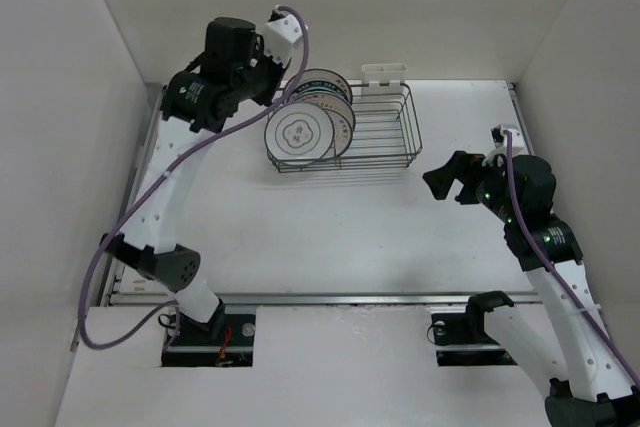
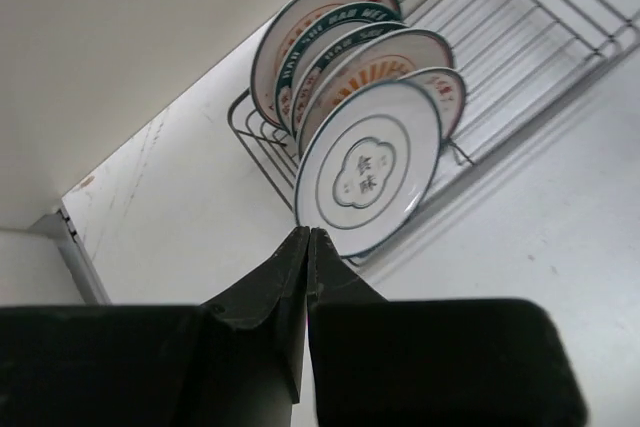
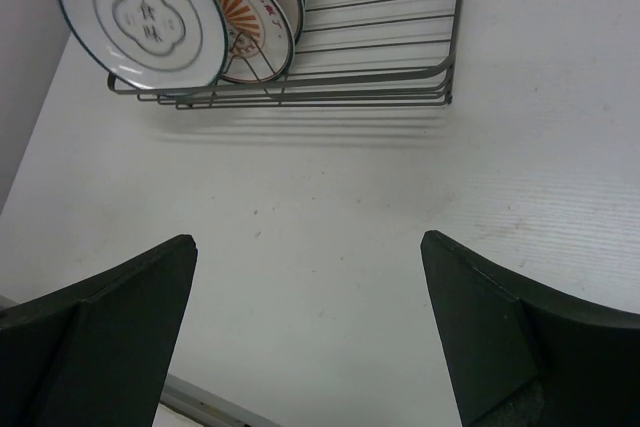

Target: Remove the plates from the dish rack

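the left gripper (image 2: 306, 243) is seen with jaws pressed together on nothing; the plates (image 2: 368, 165) are found at its 12 o'clock, just clear of the tips. the right gripper (image 3: 308, 247) is spread wide, the plates well apart at its 10 o'clock. the plates are stood on edge in the 9 o'clock end of the dish rack (image 1: 385, 135).

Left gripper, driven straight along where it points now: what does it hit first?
Most likely the front plate, blue-rimmed, at the end of the dish rack. The shut left gripper aims at its lower edge; depth is unclear, so rack wire could come first.
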Robot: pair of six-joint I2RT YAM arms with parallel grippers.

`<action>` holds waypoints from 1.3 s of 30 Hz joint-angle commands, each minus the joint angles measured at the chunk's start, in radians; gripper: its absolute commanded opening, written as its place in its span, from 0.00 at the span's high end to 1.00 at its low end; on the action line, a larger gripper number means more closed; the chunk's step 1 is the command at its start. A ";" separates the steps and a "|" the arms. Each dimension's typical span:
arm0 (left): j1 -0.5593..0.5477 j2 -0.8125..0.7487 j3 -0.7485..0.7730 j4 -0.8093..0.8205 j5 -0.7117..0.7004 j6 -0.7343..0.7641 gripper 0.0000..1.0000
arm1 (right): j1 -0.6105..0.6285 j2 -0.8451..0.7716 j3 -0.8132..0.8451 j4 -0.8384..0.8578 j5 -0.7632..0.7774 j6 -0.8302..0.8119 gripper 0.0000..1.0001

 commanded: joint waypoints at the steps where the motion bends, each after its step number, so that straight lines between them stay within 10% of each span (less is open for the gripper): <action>1: 0.000 -0.068 0.017 -0.179 0.139 -0.041 1.00 | 0.008 -0.006 0.036 0.059 -0.015 0.015 0.00; 8: 0.000 -0.029 -0.218 -0.038 -0.055 0.025 0.99 | 0.008 0.021 0.055 0.077 -0.060 0.015 0.00; 11: 0.041 0.058 -0.219 0.010 -0.138 0.040 0.66 | 0.008 0.021 0.055 0.056 -0.051 0.015 0.00; 12: 0.055 0.088 -0.198 0.021 -0.129 0.049 0.41 | 0.008 0.008 0.055 0.056 -0.051 0.015 0.00; 15: 0.078 0.246 -0.074 -0.048 -0.089 0.095 0.31 | 0.008 -0.002 0.030 0.056 -0.042 0.015 0.00; 24: 0.126 0.515 0.101 -0.102 0.085 0.068 0.36 | 0.008 -0.002 -0.010 0.056 -0.020 0.015 0.00; 39: 0.160 0.291 -0.081 0.009 0.243 -0.004 0.36 | 0.017 0.014 -0.039 0.066 -0.052 0.015 0.00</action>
